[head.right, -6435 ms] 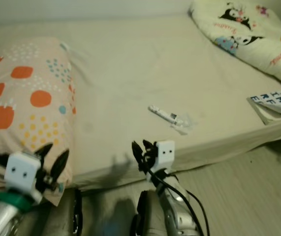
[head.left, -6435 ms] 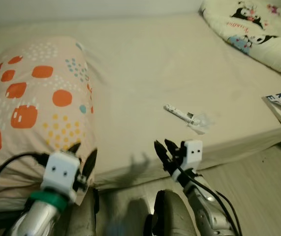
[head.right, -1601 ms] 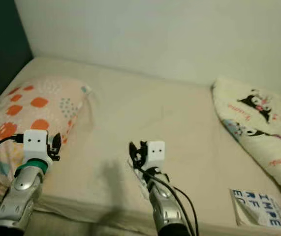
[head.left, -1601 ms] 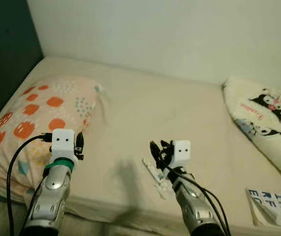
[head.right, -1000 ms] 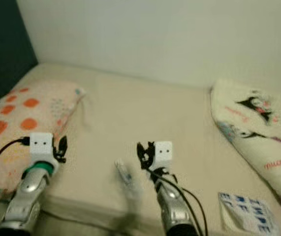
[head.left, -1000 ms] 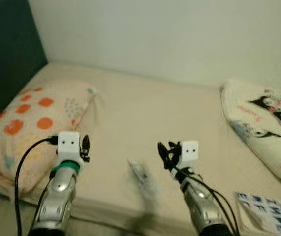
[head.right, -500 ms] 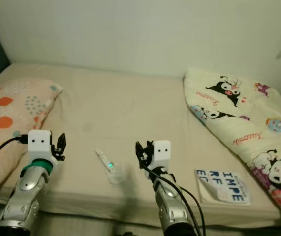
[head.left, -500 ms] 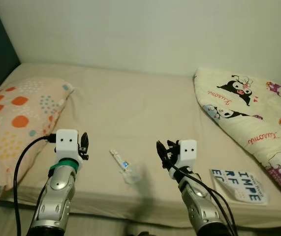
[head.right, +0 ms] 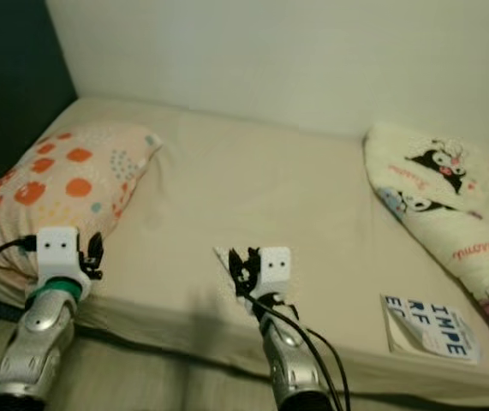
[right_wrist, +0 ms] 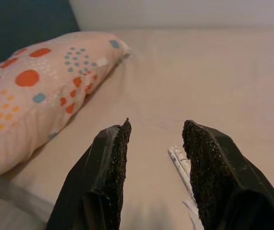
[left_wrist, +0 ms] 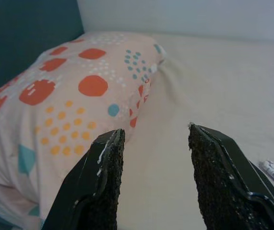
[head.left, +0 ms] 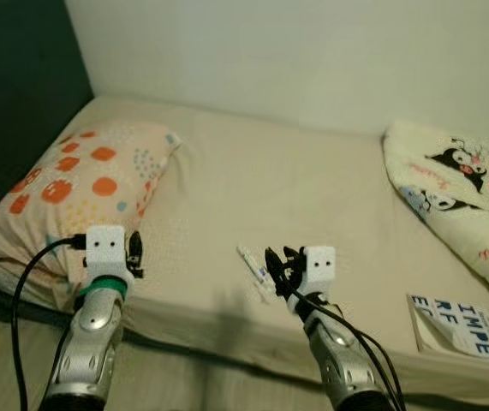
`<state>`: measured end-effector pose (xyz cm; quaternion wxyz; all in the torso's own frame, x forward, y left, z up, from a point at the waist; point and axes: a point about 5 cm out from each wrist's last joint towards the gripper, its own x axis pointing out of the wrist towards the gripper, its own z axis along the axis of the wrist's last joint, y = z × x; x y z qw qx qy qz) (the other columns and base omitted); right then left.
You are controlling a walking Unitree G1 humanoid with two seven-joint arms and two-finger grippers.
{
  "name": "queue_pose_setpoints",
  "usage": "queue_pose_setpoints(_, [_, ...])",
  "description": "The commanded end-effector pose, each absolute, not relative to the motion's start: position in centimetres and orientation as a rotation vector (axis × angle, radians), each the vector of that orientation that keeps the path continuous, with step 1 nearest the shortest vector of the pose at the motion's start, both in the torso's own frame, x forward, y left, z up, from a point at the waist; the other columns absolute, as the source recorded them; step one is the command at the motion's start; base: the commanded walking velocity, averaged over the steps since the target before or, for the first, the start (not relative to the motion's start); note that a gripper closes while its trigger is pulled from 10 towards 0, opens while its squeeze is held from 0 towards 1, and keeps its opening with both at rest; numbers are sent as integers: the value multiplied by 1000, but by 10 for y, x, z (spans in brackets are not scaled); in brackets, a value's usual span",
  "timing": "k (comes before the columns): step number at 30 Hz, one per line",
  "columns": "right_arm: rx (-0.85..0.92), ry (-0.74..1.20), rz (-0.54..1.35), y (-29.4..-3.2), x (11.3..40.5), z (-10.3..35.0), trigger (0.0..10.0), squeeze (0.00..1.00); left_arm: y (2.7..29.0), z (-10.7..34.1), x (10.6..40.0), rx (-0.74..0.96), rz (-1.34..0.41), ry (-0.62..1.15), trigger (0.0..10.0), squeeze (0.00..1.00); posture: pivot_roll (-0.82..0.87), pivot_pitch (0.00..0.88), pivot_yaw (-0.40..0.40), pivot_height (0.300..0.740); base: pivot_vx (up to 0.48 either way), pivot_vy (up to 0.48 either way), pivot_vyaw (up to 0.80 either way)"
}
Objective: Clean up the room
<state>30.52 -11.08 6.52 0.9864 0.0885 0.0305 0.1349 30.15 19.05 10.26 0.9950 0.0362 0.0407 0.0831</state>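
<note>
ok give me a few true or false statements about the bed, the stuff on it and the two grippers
1. The right gripper is open, holding nothing. True.
2. The white tube lies on the pillow. False: it lies on the bare sheet, just ahead of the right gripper.
3. The spotted pillow is at the bed's left end. True.
4. The booklet lies beside the pillow. False: it lies near the bed's right edge, below the cartoon blanket.
5. The left gripper grips the pillow. False: it is open, holding nothing.

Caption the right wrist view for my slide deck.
Open right gripper poised above a small white tube on the bed, beside a spotted pillow.
</note>
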Motion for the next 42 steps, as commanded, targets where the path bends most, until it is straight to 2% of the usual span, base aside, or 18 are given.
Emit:
queue_pose_setpoints(1, [180, 81, 258, -114, 303, 60, 10000, 0, 187, 96, 300, 81, 158, 107, 10000, 0, 103, 33, -42, 723, 0, 0, 0])
queue_pose_setpoints(9, [177, 86, 258, -114, 303, 59, 10000, 0, 188, 95, 300, 82, 161, 111, 10000, 0, 103, 35, -45, 723, 0, 0, 0])
queue_pose_setpoints(24, [174, 97, 240, -118, 303, 58, 10000, 0, 183, 86, 300, 86, 127, 158, 10000, 0, 98, 36, -47, 723, 0, 0, -800])
queue_pose_setpoints(33, [160, 94, 222, -122, 306, 60, 10000, 0, 190, 83, 300, 90, 160, 172, 10000, 0, 96, 40, -42, 723, 0, 0, -765])
queue_pose_setpoints(42, [144, 95, 264, -116, 310, 62, 10000, 0, 192, 80, 296, 121, 182, 165, 10000, 0, 99, 53, -52, 723, 0, 0, 0])
